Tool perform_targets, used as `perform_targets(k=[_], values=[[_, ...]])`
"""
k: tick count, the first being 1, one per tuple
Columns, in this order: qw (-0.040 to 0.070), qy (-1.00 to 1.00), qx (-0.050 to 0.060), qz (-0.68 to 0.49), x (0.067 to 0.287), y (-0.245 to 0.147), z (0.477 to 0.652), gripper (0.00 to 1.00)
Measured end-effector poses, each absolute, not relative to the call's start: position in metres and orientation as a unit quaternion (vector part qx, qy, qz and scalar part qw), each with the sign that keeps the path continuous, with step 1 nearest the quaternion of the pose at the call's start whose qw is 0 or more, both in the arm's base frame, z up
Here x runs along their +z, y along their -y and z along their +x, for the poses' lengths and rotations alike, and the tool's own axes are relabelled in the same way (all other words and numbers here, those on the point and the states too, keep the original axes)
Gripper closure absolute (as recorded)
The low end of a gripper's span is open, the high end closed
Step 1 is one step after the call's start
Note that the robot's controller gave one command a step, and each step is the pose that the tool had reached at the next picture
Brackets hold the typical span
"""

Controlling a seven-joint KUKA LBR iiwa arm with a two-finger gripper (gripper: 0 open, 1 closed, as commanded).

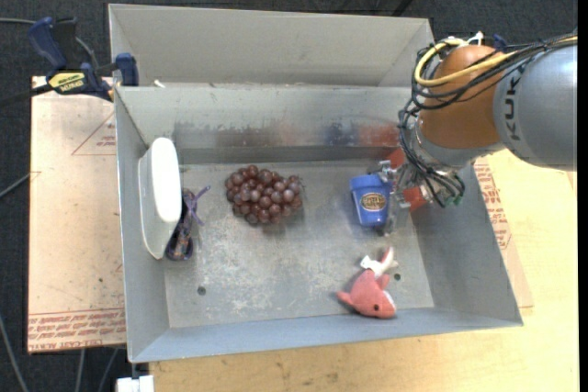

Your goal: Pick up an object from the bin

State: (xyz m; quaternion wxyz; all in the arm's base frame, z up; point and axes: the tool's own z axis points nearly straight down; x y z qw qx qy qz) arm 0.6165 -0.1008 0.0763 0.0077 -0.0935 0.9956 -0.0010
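A single camera looked steeply down on the grey metal bin (pixel 276 294) from above and somewhat from its near side, set far enough back to take in all four walls. The silver-and-orange robot arm (pixel 542 106) entered from the right.

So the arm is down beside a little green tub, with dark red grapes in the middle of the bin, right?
Not quite: the tub is blue, not green. The camera view shows the gripper beside it, and the dark red grapes in the middle of the bin.
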Motion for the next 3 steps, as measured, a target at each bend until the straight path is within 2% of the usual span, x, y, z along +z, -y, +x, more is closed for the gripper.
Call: perform_targets(k=[1, 2, 3], values=[[0.009, -0.993, -0.001, -0.116, 0.154, 0.098, 0.613, 1.00], [0.009, -0.993, -0.001, -0.116, 0.154, 0.098, 0.613, 1.00], [0.012, -0.994, -0.001, -0.112, 0.283, 0.109, 0.627, 1.00]])
